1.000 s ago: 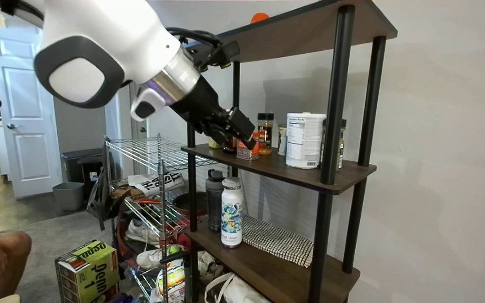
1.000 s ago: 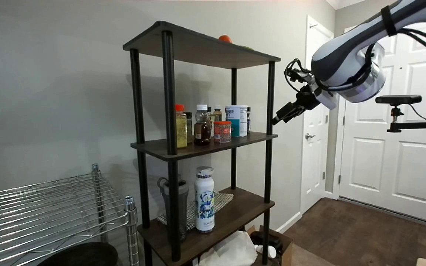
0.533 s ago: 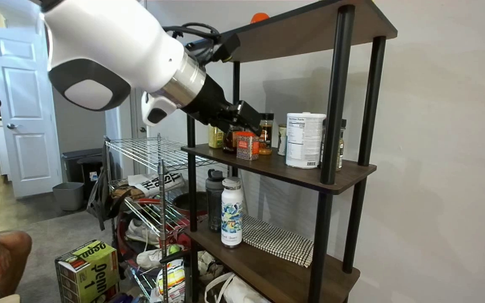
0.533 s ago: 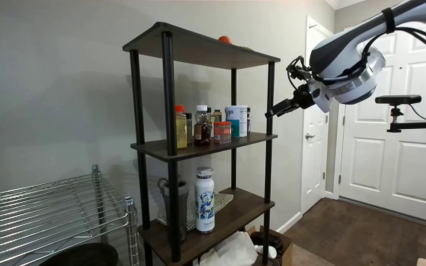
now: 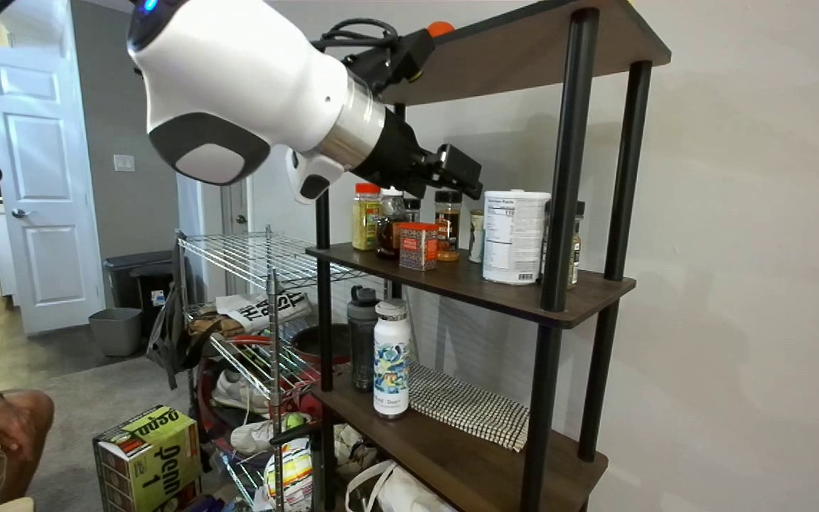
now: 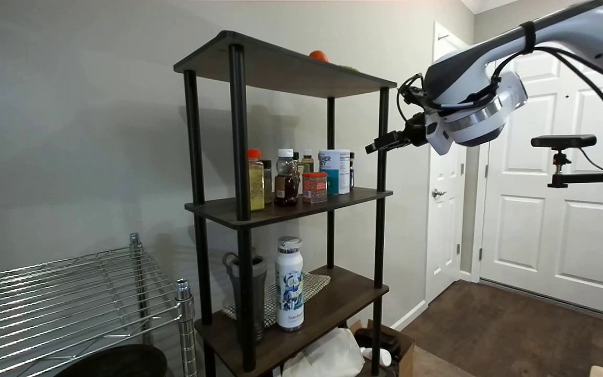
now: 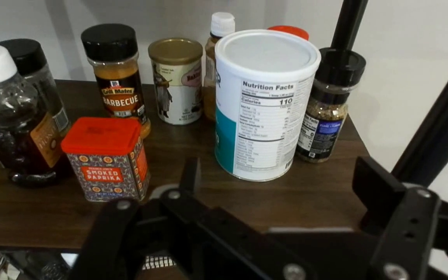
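My gripper is open with nothing between its fingers. It is tilted down in front of the middle shelf and also shows in both exterior views. Nearest ahead of it stands a white and teal canister, upright, apart from the fingers. A black-capped seasoning jar stands behind its right side. To the left are a red-lidded smoked paprika tin, a barbecue rub jar, a gold-lidded baking powder tin and a white-capped honey bottle. A white-capped brown bottle is partly hidden behind the canister.
A black shelf post rises close to the right finger. The top shelf overhangs the jars. A white patterned bottle and a grey shaker stand on the lower shelf. A wire rack stands beside the unit.
The arm and gripper have risen and moved along the shelf, from in front of the paprika tin towards the white canister. The shelf items have not moved.
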Controlling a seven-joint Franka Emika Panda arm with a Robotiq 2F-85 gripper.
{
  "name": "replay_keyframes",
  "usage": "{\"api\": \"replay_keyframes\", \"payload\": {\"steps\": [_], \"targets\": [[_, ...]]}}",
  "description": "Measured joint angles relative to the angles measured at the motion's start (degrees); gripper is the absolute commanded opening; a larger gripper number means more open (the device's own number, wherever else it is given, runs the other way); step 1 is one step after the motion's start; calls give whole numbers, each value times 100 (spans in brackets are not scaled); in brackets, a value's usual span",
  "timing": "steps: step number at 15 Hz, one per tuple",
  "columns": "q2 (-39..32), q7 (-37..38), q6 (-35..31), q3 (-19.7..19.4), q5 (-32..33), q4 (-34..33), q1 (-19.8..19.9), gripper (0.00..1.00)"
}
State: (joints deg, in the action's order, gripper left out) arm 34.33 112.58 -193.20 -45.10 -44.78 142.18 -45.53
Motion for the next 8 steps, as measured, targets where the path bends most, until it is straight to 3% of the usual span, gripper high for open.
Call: {"api": "replay_keyframes", "payload": {"steps": [5,8], "targets": [[371,0,-507,-1079,631,-173,-1418,100],[580,0,-481,-1309,983,-285,-1712,100]]}}
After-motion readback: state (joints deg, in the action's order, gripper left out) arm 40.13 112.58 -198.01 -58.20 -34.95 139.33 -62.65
